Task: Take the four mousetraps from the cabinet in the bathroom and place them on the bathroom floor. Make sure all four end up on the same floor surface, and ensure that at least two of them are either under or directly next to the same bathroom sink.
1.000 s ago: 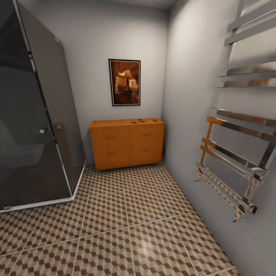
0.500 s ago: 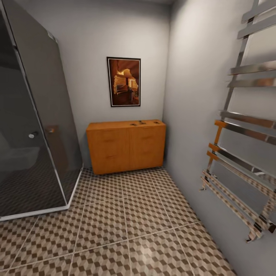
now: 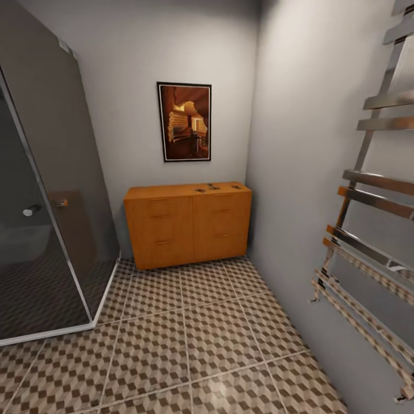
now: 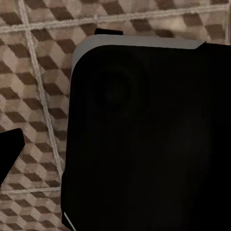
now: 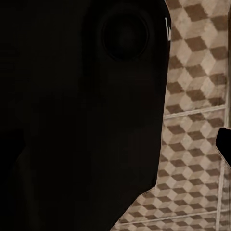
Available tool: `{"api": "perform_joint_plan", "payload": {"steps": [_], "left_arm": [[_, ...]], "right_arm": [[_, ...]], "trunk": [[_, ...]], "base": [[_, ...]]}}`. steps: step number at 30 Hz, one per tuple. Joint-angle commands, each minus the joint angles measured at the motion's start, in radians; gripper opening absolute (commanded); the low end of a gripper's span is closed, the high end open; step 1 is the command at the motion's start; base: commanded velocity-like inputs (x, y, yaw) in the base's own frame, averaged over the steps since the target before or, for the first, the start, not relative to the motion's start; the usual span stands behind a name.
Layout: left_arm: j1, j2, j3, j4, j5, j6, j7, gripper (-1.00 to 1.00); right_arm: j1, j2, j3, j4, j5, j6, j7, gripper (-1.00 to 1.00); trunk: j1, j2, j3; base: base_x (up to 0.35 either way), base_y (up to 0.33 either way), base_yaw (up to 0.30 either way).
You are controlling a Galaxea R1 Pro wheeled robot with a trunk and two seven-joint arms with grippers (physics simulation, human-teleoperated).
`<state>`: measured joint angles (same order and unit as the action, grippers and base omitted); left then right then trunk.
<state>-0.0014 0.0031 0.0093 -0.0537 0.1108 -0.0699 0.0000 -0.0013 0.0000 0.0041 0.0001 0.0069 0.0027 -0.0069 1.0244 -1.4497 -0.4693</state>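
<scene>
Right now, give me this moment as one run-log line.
phase: approaching | cabinet: ahead against back wall, doors shut | mousetraps: small items on top, count unclear | bathroom floor: no traps | fingers: open

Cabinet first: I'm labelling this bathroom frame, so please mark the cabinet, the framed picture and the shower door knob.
cabinet (image 3: 188, 230), head view, front panel centre.
framed picture (image 3: 184, 121), head view, middle of the image.
shower door knob (image 3: 30, 211), head view, knob's round end.
</scene>
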Motion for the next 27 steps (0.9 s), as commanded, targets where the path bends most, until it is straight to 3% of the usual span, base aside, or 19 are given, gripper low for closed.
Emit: {"api": "perform_joint_plan", "payload": {"steps": [1, 27], "left_arm": [[0.0, 0.0, 0.0, 0.0, 0.009, -0.002, 0.0, 1.0], [0.0, 0.0, 0.0, 0.0, 0.009, -0.002, 0.0, 1.0]], "right_arm": [[0.0, 0.0, 0.0, 0.0, 0.001, 0.0, -0.001, 1.0], [0.0, 0.0, -0.001, 0.0, 0.001, 0.0, -0.001, 1.0]], "trunk": [[0.001, 0.0, -0.001], [0.001, 0.0, -0.001]], "base": [[0.325, 0.0, 0.0], [0.325, 0.0, 0.0]]}}
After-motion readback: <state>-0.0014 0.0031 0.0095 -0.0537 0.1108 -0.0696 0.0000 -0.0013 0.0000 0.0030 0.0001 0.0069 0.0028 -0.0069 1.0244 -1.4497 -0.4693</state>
